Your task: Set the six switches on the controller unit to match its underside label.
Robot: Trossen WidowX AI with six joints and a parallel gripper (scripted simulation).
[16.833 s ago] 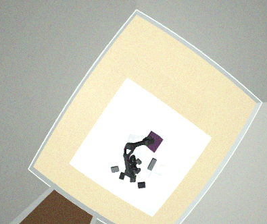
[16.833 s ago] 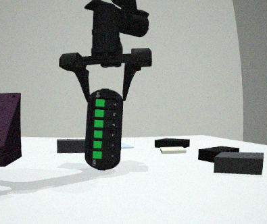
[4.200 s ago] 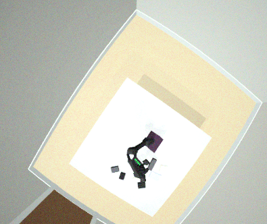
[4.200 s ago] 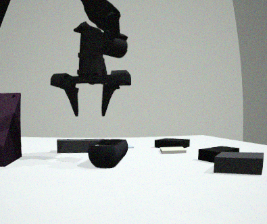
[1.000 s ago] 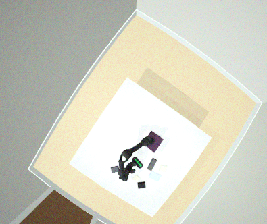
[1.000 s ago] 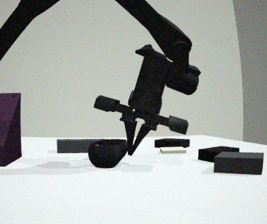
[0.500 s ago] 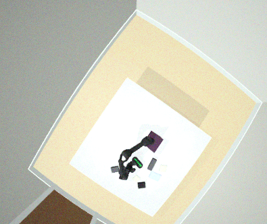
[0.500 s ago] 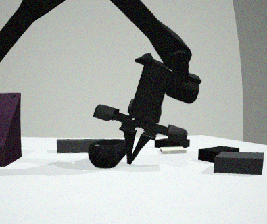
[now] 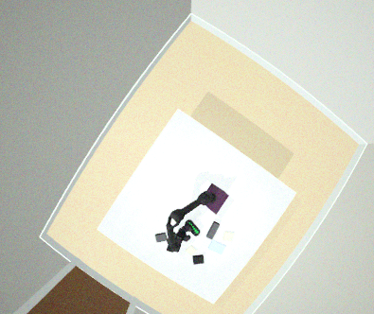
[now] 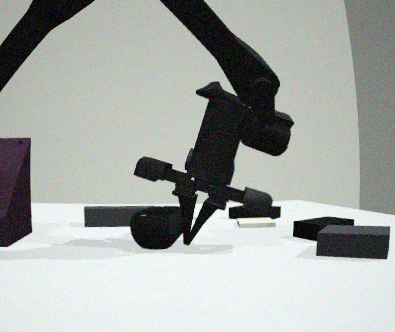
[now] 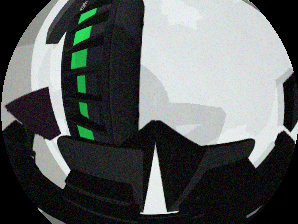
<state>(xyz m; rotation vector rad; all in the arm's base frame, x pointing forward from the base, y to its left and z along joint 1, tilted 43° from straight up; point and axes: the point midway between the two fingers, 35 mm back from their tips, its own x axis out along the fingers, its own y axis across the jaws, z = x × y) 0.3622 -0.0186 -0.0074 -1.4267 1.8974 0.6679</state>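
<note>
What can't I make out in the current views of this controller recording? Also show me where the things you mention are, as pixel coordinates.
- Underside label of the dark grey controller unit (image 9: 193,228) (image 10: 151,230) (image 11: 122,75): hidden beneath it in every view.
- Unit's far end: cut off by the wrist view's top edge.
- Switch numbers: too small from the top, blurred in the wrist view.
- Contact between the black gripper's fingertips (image 10: 187,243) and the unit: unclear, dark against dark in the exterior view.

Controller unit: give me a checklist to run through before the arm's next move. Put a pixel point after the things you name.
1. Controller unit (image 9: 193,228) (image 10: 153,232) (image 11: 125,75) on the bench, switch side visible from above: ok.
2. End effector (image 9: 185,233) (image 10: 187,243) (image 11: 154,124) shut with nothing between its fingers: ok.
3. Underside label readable: not ok, out of view.
4. All six switches matching the label: cannot tell.
5. End effector well away from the unit: not ok, its tips are right beside it.
</note>
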